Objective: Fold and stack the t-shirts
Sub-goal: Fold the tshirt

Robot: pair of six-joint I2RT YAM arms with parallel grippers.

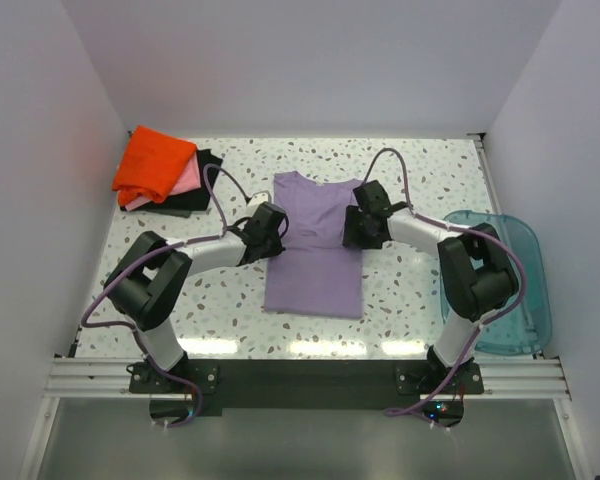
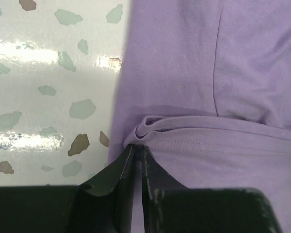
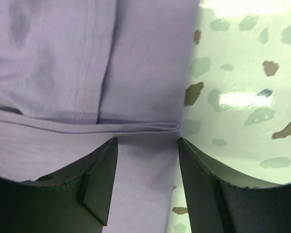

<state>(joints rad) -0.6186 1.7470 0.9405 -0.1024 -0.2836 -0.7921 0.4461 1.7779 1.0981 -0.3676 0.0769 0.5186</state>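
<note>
Lavender shirt [image 1: 315,250] lies flat on the table [image 1: 400,290] between the two arms, sleeves turned in to make a narrow oblong. Left jaws are nearly pressed together, pinching a raised ridge of cloth at its left edge. Right jaws stand spread, straddling the doubled right edge without gripping it. I'd judge the left jaws should open next and let go of the cloth, then both arms back off from the shirt. Orange shirt [image 1: 155,165], pink shirt [image 1: 188,180] and black shirt [image 1: 202,195] sit stacked at the far left corner. How many layers the left pinch holds is hidden, and from above the arms cover both grip points
</note>
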